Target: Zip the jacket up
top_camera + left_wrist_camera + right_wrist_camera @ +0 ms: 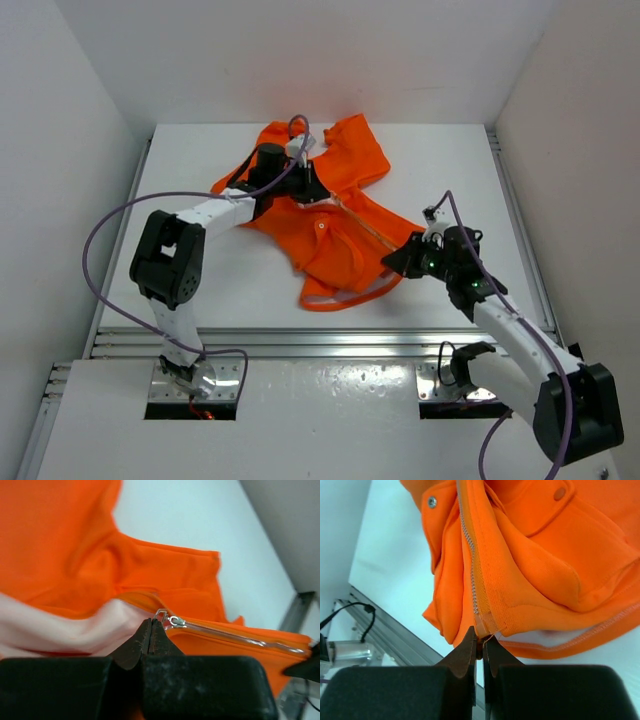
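Lying crumpled on the counter (450, 170), jacket (335, 205) is soft, light, floppy; needs tension to zip. Right end effector (480, 647) clamped on hem (492, 622) at zipper's bottom end. Left end effector (151, 630) closed together beside the small, slick zipper pull (170, 620); can't tell if it holds it.

Left arm (195, 215), right arm (515, 330): white links, black joints, purple cables (90, 262). Left end effector (151, 625), right end effector (480, 642): black, scuffed.
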Controlling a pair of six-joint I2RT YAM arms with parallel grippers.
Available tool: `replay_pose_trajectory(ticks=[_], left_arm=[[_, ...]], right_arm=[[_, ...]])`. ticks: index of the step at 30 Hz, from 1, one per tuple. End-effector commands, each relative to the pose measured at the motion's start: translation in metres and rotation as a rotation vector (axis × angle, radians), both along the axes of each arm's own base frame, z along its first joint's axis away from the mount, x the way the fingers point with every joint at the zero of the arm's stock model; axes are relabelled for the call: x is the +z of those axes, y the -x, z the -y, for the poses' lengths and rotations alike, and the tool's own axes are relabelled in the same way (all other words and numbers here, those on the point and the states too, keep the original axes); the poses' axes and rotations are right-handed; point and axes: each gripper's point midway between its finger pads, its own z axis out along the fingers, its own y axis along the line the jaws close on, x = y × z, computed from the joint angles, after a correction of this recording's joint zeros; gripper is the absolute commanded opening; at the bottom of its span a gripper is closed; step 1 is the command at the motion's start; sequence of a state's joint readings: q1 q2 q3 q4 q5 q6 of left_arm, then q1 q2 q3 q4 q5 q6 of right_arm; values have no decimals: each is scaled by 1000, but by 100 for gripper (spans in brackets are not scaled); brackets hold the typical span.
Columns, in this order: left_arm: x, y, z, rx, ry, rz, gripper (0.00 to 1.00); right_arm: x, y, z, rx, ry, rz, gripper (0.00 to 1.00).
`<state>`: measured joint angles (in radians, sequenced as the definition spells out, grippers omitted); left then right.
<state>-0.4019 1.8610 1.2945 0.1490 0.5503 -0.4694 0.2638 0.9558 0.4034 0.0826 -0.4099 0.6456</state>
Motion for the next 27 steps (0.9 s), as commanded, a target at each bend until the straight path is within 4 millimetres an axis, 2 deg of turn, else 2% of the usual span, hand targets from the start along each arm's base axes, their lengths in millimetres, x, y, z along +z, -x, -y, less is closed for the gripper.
replay_pose_trajectory(ticks=[1,3,4,6,7,8,10,11,12,13,16,18,20,21,23,24,26,27], left_arm=[[16,-59,-48,189,-183,183,0],[13,-76,-72,276,-296,220,0],[25,-88,-84,321,-325,257,0],[23,-105,-108,410,-420,289,0],[37,-116,-124,456,-432,320,0],[37,-121,-127,471,-450,328,0],[50,-136,-152,543,-478,356,0],[50,-141,-154,546,-501,369,0],[49,-147,-165,574,-520,371,0],[64,-152,-167,597,-520,401,0],[68,-167,-189,655,-566,420,0],[85,-183,-212,714,-584,448,0],[81,-194,-230,748,-598,436,0],[84,-197,-230,748,-601,448,0],[94,-205,-247,776,-609,462,0],[92,-207,-249,780,-623,465,0],[104,-212,-245,763,-615,494,0],[103,-211,-248,750,-617,482,0]], right_arm=[[-20,11,18,-21,86,-33,0],[-30,16,30,-60,112,-75,0],[-36,19,39,-82,128,-110,0],[-38,19,48,-103,149,-111,0],[-42,20,58,-130,163,-131,0],[-43,20,61,-137,173,-132,0],[-48,22,74,-177,186,-162,0],[-47,21,77,-185,189,-161,0],[-50,22,84,-208,193,-174,0],[-52,24,88,-218,199,-188,0],[-56,23,107,-279,212,-211,0],[-57,23,117,-321,206,-231,0],[-58,22,126,-355,205,-245,0],[-57,22,128,-360,208,-246,0],[-54,18,128,-362,192,-233,0],[-53,16,128,-364,186,-230,0],[-53,14,124,-349,164,-234,0],[-42,5,119,-318,141,-185,5]])
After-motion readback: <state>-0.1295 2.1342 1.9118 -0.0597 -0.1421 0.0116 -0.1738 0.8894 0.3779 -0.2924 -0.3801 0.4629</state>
